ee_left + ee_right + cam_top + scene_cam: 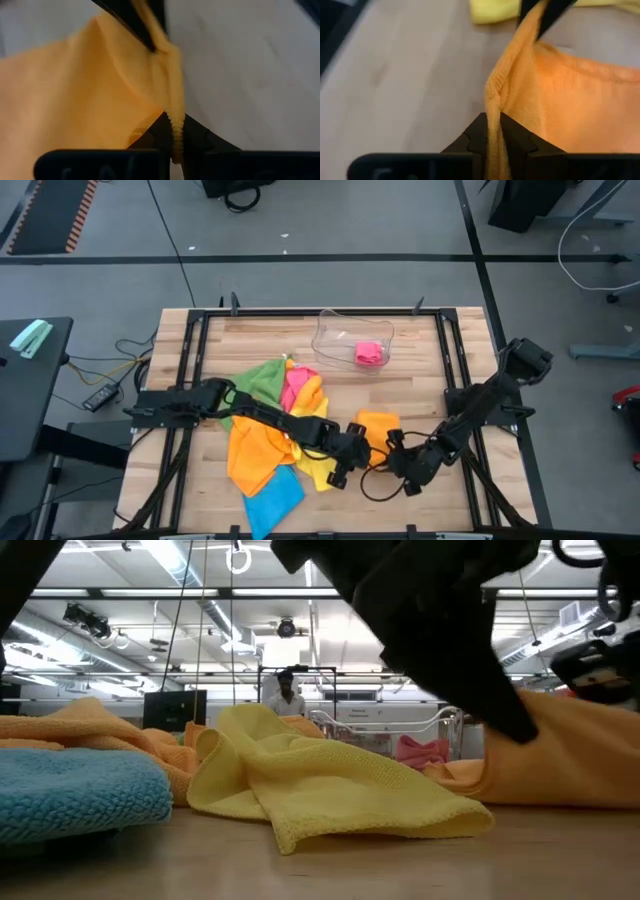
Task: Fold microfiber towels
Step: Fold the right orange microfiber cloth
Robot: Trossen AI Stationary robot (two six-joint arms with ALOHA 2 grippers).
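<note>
Left gripper (352, 463) and right gripper (397, 455), both low at the table's near middle, each pinched on an edge of the orange towel (378, 428), hem visibly nipped between the fingers in both wrist views. Best done, by judgement: both edges carried level and together across the towel, corners matched, grip eased only once the fold lies flat. Heap of green, pink, orange, yellow and blue microfiber towels (270, 442) just beside, to the left arm's side; one pink towel (370, 353) in the clear plastic tray (334, 330) at the far edge. Pale wooden table (440, 510) in a dark frame; open workshop beyond, ceiling strip lights, a person (287, 692) standing far off
</note>
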